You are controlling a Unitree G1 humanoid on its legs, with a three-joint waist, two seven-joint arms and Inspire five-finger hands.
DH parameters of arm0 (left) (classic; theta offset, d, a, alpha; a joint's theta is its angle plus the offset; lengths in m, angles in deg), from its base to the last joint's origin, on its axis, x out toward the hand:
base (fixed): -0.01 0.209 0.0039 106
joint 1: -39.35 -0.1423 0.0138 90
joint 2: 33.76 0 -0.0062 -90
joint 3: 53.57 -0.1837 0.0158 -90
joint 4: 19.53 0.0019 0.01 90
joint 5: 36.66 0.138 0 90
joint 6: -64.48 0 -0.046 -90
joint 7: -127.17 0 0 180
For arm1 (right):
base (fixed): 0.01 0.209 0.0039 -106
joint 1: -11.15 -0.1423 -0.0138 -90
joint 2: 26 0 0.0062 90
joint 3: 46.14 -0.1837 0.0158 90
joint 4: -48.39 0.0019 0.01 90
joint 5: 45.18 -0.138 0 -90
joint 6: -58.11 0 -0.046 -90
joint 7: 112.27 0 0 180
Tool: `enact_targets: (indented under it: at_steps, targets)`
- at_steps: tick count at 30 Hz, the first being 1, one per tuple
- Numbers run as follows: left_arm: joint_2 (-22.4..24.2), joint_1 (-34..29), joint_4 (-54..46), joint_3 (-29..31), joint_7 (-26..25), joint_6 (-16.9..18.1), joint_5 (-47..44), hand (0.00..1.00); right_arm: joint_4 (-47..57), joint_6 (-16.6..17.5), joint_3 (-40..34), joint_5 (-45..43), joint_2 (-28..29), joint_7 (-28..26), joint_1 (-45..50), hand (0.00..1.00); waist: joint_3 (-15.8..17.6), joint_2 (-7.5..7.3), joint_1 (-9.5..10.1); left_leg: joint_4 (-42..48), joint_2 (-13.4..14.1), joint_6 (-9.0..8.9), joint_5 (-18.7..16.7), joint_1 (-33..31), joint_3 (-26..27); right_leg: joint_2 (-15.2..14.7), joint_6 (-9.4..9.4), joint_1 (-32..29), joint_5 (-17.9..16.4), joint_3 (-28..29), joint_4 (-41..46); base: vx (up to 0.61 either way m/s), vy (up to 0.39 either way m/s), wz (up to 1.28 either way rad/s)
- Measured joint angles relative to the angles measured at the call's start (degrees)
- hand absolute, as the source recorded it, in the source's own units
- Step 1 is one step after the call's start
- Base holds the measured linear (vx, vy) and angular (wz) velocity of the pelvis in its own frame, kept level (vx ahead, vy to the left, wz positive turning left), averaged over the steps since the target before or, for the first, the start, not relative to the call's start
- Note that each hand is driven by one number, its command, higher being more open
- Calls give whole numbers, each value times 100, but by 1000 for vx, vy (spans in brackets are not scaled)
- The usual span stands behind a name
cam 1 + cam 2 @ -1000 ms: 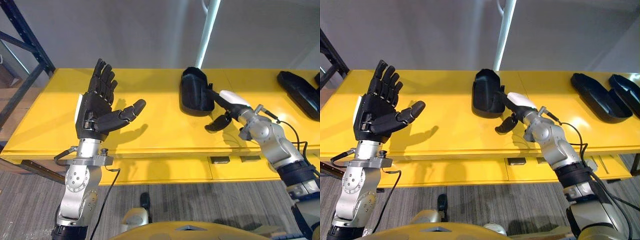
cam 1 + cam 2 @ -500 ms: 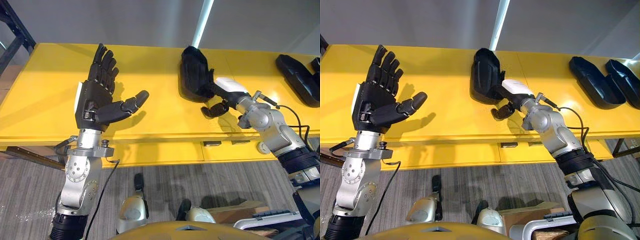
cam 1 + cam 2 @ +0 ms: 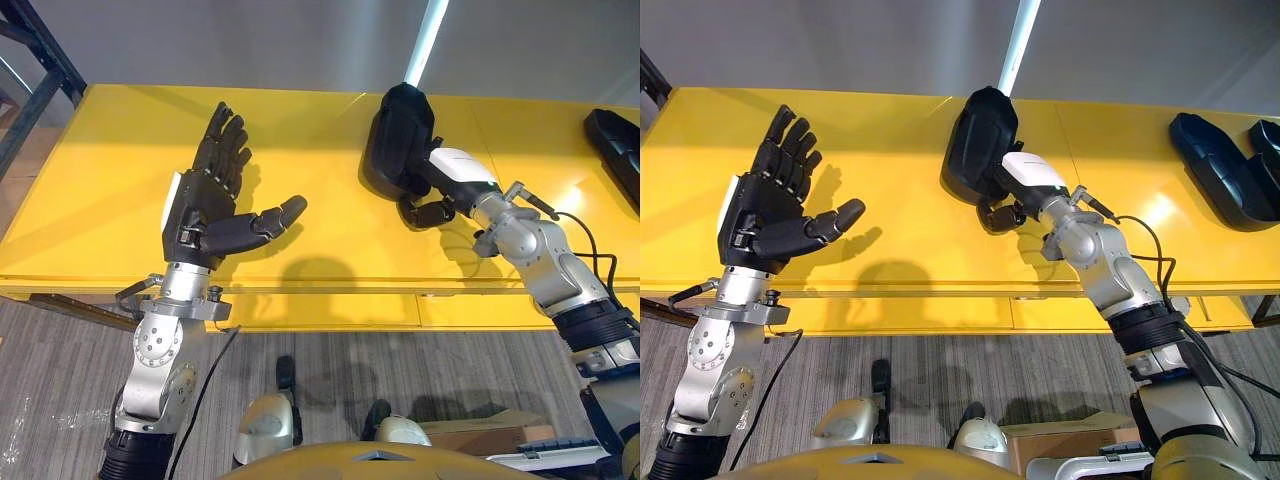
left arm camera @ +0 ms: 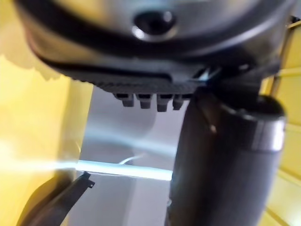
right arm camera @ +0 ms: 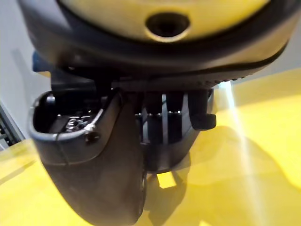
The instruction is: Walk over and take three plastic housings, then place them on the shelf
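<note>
**Item: 1 black plastic housing, held at the yellow table**

Black plastic housing (image 3: pixel 978 140): smooth, matt, rounded shell, hollow on 1 side. It stands tilted on end over the middle of the table, narrower end up. Whether its lower rim touches the surface cannot be told.

Right hand (image 3: pixel 1025 192): clamped on the housing's near rim, dark thumb laid on the outside and dark fingers (image 5: pixel 167 123) curled into the hollow.

Left hand (image 3: pixel 205 205): raised above the table's left half, palm facing right, fingers straight and spread, thumb out to the side, holding nothing. It is well apart from the housing.

Yellow table (image 3: pixel 100 170): glossy, flat, long top with a straight front edge. There is bare surface on both sides of the held housing and between the 2 hands.

2 further housings (image 3: pixel 1222 182): same black plastic, elongated, lying side by side at the table's far right end, well apart from the right hand.

Surroundings: dark metal rack post (image 3: pixel 45 50) beyond the left corner; pale pole (image 3: pixel 425 40) upright just behind the housing; plain grey wall behind; grey ribbed carpet below
</note>
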Motion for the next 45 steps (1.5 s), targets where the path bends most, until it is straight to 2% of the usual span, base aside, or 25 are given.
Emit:
enact_targets:
  at_steps: [2,11,15,20,23,28,33,37,45]
  targets:
    - [-3,-2,0,0,28,0,-7,100,67,30,-10,-2,-201,-9,124,0,-2,-2,-2,-2,-1,-51,-42,11,12,-4,3,3,3,8,3,-16,18,-1]
    - [-174,-326,-1,8,104,-14,-234,100,270,295,-432,1,-901,-83,900,0,-105,-90,-15,-2,1,-32,-71,24,90,-6,20,-10,16,92,-34,-7,18,-4]
    - [-286,-428,-1,28,139,-89,-400,100,311,598,-538,0,-1211,-112,1192,0,-225,-156,-80,-2,1,-25,-85,-17,99,5,61,-20,47,94,-97,36,8,0]
    - [-316,-429,-1,27,177,-135,-403,100,322,1000,-579,5,-1641,-106,1332,0,-229,-160,-141,-1,2,-24,-92,-31,105,10,60,-26,70,92,-111,30,11,0]
    - [-318,-429,2,21,178,-139,-403,100,320,1222,-579,27,-1742,-11,1332,0,-230,-160,-162,-1,11,-32,-99,-16,125,16,60,-25,70,108,-111,17,7,-4]
    - [-388,-429,16,-28,228,-147,-400,100,242,1762,-540,697,-1936,539,1331,0,-246,-162,-138,-2,14,-37,-109,-29,113,21,59,-24,70,97,-115,2,7,1]
    - [-441,-429,52,-45,293,-151,-400,100,103,2032,-351,885,-2123,882,1319,0,-289,-215,-75,-2,6,-36,-107,-53,81,20,59,-23,69,60,-126,12,12,3]
    - [-591,-429,234,-61,350,-151,-401,100,-156,2153,-273,903,-2124,964,1293,0,-324,-227,-11,-2,-4,-25,-97,-66,50,16,59,-16,69,15,-129,12,7,5]
    - [-593,-439,336,-73,417,-228,-445,100,-557,2144,-51,903,-2124,1094,1114,0,-390,-181,5,-2,-18,-26,-63,-125,-44,17,57,-23,69,-60,-128,-6,12,5]
